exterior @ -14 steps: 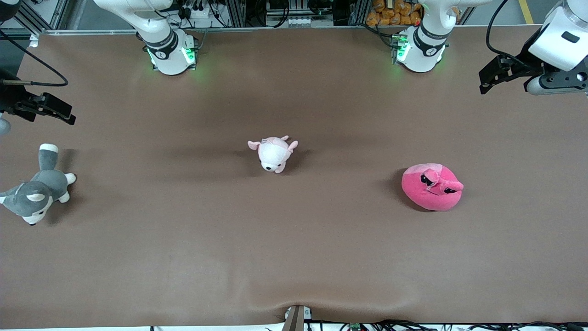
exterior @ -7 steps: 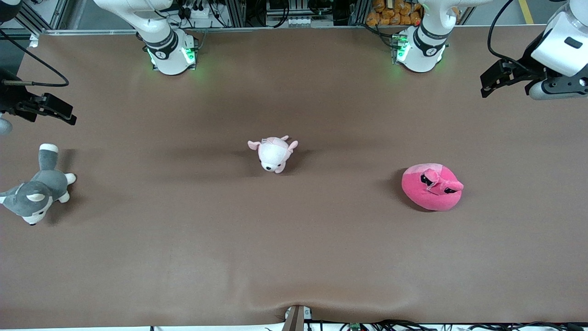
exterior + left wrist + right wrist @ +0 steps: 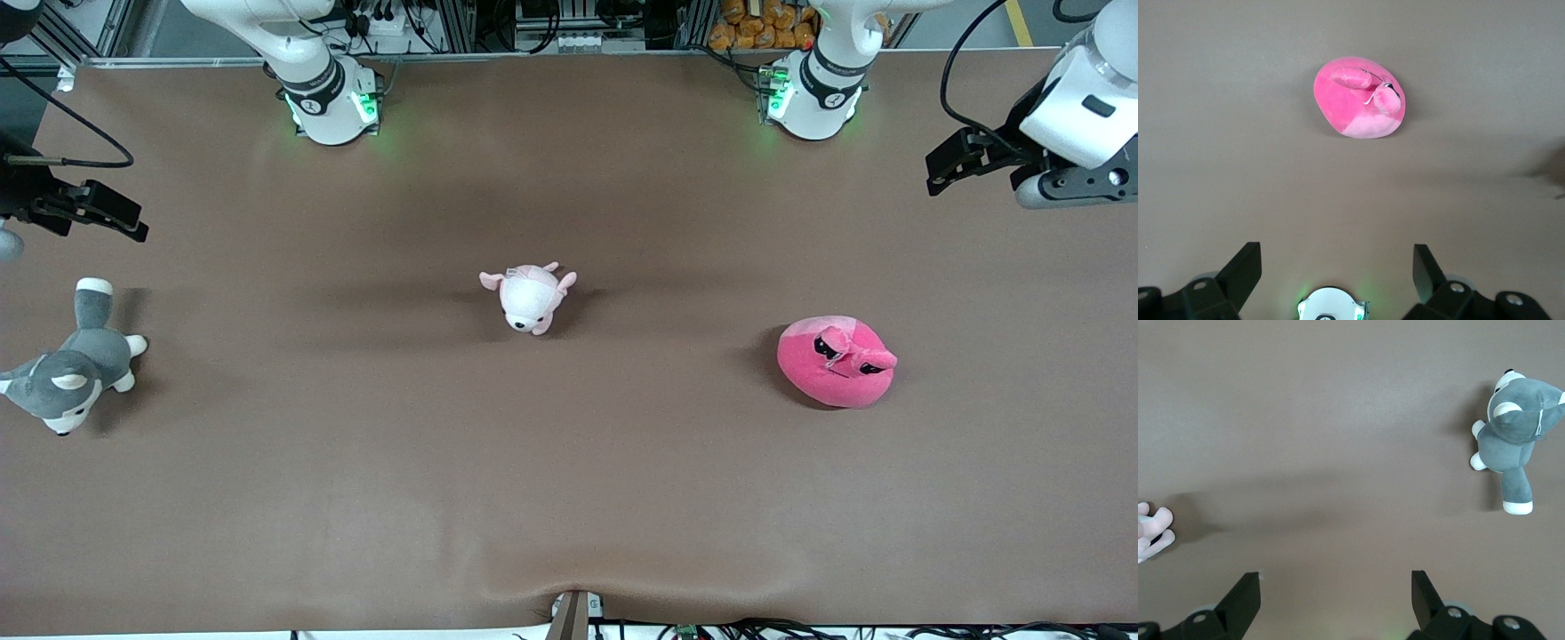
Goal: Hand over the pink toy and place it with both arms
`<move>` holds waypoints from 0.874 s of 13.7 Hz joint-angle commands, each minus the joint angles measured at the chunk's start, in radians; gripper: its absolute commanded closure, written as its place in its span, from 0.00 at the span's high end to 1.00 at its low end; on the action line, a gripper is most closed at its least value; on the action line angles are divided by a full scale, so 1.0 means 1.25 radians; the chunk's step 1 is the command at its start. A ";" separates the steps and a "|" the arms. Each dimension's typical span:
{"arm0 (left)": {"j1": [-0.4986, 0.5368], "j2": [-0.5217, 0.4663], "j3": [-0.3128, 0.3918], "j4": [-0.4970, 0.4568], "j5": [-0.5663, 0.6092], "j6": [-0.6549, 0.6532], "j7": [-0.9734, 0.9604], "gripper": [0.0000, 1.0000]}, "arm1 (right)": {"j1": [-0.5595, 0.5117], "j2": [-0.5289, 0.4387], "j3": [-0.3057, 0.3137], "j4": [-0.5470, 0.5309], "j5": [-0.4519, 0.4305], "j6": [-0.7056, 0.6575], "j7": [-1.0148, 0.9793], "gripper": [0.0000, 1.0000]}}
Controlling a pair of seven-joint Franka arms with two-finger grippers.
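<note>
The pink toy (image 3: 836, 363), a hot-pink round plush with black eye marks, lies on the brown table toward the left arm's end. It also shows in the left wrist view (image 3: 1358, 100). My left gripper (image 3: 944, 172) is open and empty, up in the air over the table edge at the left arm's end, apart from the toy; its fingers (image 3: 1248, 265) stand wide apart around my left gripper's middle (image 3: 1336, 259). My right gripper (image 3: 114, 216) is open and empty over the right arm's end; it shows in its own wrist view (image 3: 1335, 581).
A pale-pink-and-white plush (image 3: 528, 298) lies mid-table, its edge in the right wrist view (image 3: 1151, 530). A grey-and-white plush dog (image 3: 71, 369) lies at the right arm's end, also in the right wrist view (image 3: 1515, 430). The arm bases (image 3: 329, 102) stand at the table's top edge.
The left arm's hand has shifted slightly and its gripper has dipped a little. The right arm and all three toys have not moved.
</note>
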 commanded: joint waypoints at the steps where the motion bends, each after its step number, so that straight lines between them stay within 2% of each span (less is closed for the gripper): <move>1: 0.002 0.002 -0.002 0.004 0.000 -0.002 -0.003 1.00 | -0.004 -0.018 0.003 -0.017 0.014 0.007 -0.010 1.00; 7: 0.015 0.016 0.000 0.000 0.000 0.013 -0.005 1.00 | -0.003 -0.018 0.003 -0.016 0.014 0.007 -0.010 1.00; 12: 0.025 0.062 0.000 -0.006 0.000 0.033 -0.088 1.00 | -0.003 -0.018 0.004 -0.016 0.014 0.007 -0.010 1.00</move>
